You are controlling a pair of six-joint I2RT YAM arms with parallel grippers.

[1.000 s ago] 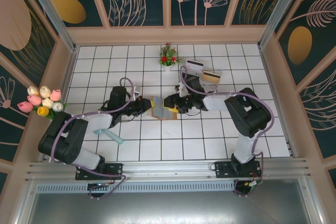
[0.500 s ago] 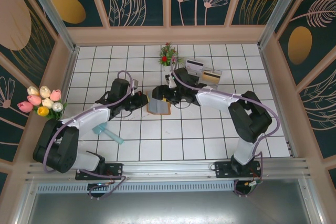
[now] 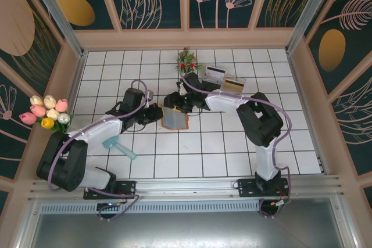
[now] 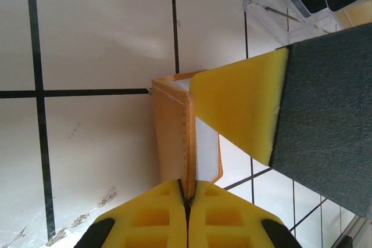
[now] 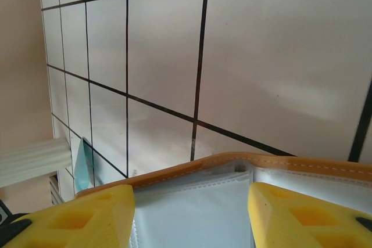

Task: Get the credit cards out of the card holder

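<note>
Orange-brown wallet [image 4: 171, 137], frame centre: left gripper [image 4: 186, 201] clamps its edge; right gripper [image 5: 190, 197] spread over clear pocket [image 5: 192, 222]. Best: firm clamp, dip fingers straight in.

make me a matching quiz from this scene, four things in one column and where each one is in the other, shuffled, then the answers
Things
1. card holder
2. teal tool with a handle
3. white card with a dark stripe
4. tulip bunch

Places
a. lying on the near-left tiles
b. off the tiles, far left
c. edge pinched in the left gripper
d. far side, beside the orange-tan card

Pairs: 1-c, 2-a, 3-d, 4-b
</note>
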